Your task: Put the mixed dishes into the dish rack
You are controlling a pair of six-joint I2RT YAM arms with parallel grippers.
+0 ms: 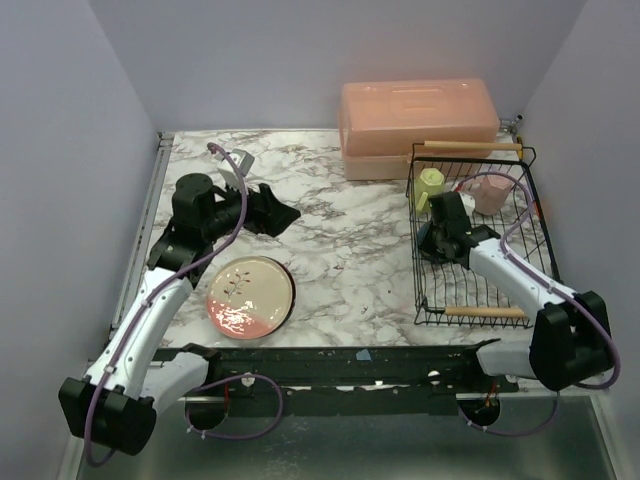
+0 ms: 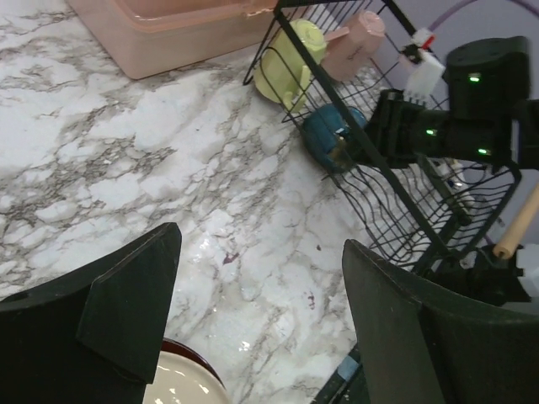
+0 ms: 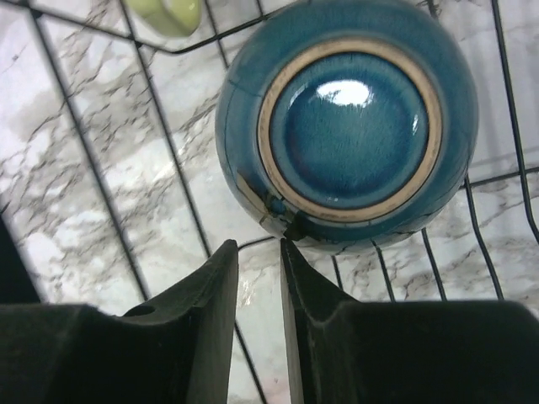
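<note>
The right claw (image 3: pixel 258 246) is at the bowl (image 3: pixel 349 126) in the rack (image 1: pixel 485 313). The left claw (image 2: pixel 261 244) is wide open. The bowl could roll.

We see the rack (image 1: pixel 470 290) on the counter's (image 1: pixel 340 240) right side, with the box (image 1: pixel 418 125) behind it at the back edge. The mug (image 1: pixel 430 183), cup (image 1: pixel 490 193) and bowl (image 3: pixel 345 126) sit inside the rack. The plate (image 1: pixel 250 296) lies front left.
</note>
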